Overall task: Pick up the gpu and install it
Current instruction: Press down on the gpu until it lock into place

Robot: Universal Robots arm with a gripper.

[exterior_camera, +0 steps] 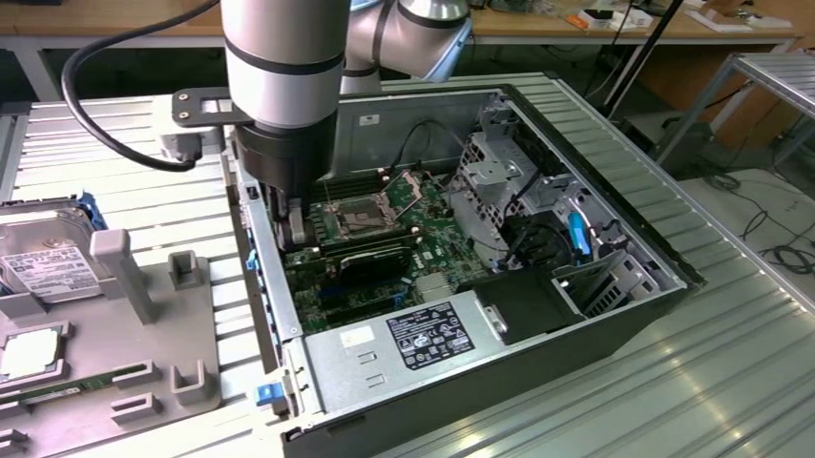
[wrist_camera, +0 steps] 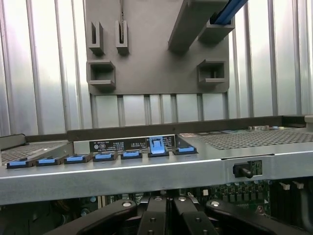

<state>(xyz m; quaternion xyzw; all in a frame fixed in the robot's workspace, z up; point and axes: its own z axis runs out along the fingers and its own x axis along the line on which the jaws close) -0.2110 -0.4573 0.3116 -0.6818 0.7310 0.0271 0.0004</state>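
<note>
Silver case [exterior_camera: 612, 315] lies open on the ribbed metal table [exterior_camera: 713, 382]; its power supply [exterior_camera: 421, 339] carries a white-and-black label too small to read. One arm reaches in, its gripper [exterior_camera: 296, 229] clenched shut just above the gpu [exterior_camera: 369, 256], seated upright on the green motherboard [exterior_camera: 421, 205]. One hard drive [exterior_camera: 45, 262] sits in the grey fixture tray [exterior_camera: 140, 372] at the exterior view's left

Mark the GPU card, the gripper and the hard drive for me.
Green GPU card with black cooler [exterior_camera: 372, 256]: exterior view, black top edge.
Black gripper [exterior_camera: 296, 229]: exterior view, fingertips.
Silver hard drive with white label [exterior_camera: 38, 267]: exterior view, label.
</note>
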